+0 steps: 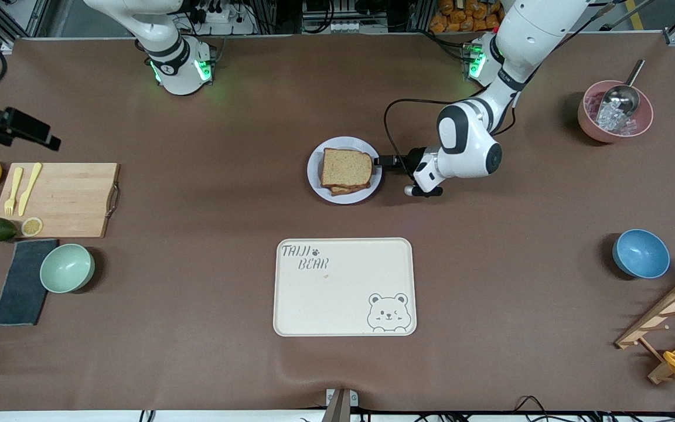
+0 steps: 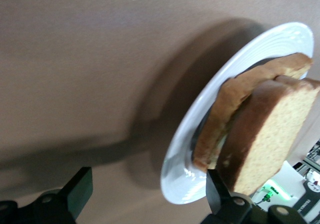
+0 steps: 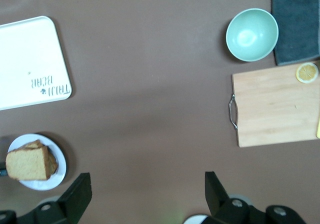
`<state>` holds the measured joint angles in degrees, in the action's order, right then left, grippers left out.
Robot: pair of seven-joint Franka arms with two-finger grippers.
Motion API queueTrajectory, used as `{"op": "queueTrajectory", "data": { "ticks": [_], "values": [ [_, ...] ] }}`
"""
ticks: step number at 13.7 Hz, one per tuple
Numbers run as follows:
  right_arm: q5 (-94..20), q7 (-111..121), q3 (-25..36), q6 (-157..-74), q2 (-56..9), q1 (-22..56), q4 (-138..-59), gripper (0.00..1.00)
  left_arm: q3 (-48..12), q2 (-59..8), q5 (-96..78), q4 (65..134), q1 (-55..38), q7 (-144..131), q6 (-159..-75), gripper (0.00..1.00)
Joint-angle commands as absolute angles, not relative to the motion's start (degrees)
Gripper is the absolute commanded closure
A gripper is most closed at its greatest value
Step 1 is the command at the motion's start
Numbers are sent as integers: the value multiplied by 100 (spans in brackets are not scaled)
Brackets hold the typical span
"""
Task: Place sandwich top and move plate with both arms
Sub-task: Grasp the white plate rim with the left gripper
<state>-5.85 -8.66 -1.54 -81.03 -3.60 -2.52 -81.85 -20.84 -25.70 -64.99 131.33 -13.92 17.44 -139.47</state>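
Observation:
The sandwich top, a tan-brown bread slice, lies on another slice on the pale round plate in the middle of the table. My left gripper is low at the plate's rim on the side toward the left arm's end. In the left wrist view this gripper is open, and the plate's rim sits between its fingers close to one of them, with the sandwich top just past it. My right gripper is open and empty, high over the table. From up there the right wrist view shows the plate.
A cream bear-printed tray lies nearer to the front camera than the plate. A wooden cutting board, a green bowl and a dark cloth are at the right arm's end. A blue bowl and a pink bowl are at the left arm's end.

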Motion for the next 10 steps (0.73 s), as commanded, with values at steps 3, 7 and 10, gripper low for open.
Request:
{"op": "queueTrajectory", "data": {
  "ticks": [3,7,10],
  "values": [
    [176,-958,-158,-8508,-264,220,-8429,0,-2109,-2689,-6829,12938,-1573,1933,-14054,0],
    [193,-949,-149,-8499,-255,194,-8437,0,-2101,-2777,-6829,12911,-1713,1942,-14123,0],
    [193,-896,-132,-8578,-255,158,-8464,0,-2109,-2856,-6855,12911,-1801,2013,-14246,0]
  ]
}}
